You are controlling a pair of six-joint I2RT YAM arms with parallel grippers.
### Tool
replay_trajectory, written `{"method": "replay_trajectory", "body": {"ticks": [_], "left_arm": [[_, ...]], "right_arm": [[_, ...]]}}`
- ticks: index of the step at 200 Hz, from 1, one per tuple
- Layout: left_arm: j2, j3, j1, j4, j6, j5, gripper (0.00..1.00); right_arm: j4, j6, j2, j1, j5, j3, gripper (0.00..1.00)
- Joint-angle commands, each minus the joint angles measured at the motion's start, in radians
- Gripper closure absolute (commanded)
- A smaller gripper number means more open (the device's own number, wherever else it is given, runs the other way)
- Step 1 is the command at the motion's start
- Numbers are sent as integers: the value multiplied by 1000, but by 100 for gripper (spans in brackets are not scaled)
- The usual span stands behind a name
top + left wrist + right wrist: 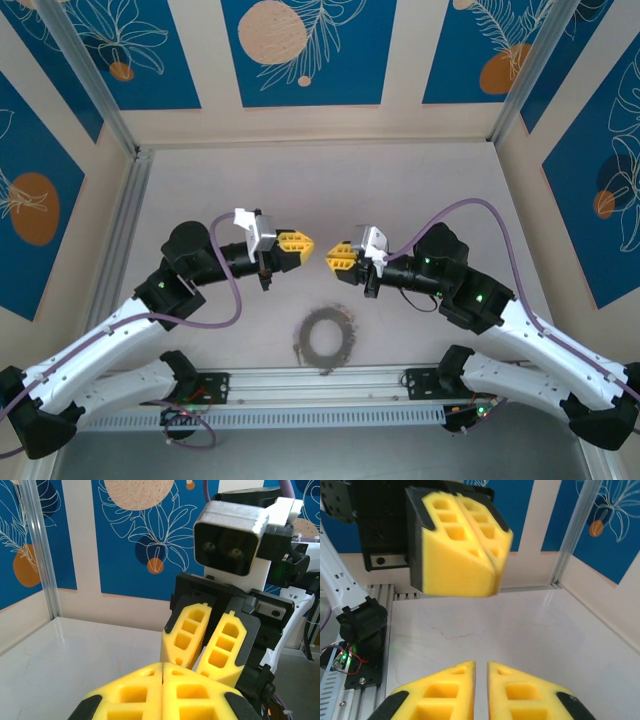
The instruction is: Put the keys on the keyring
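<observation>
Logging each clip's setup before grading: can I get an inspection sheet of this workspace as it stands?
Surface: pale, slightly glossy table.
Job's things: keyring lies flat on the table just ahead of the front rail, between the arm bases; neither gripper touches it.
Clutter: nothing seen.
Grippers: left gripper shut, empty; right gripper open by a slit, nothing seen between its fingers. The tips face each other, apart, raised above the table.
Cables: a purple cable loops beside the left arm and another arcs over the right arm, both away from the keyring.
Surroundings: blue leaf-print panels, metal frame posts.
</observation>
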Motion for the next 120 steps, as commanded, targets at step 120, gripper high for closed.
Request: {"method": "replay_trajectory", "body": {"ticks": [120], "left_arm": [[113,3,173,-405,-123,-197,85]], "right_arm": [[-294,548,175,-285,-14,-139,45]]}}
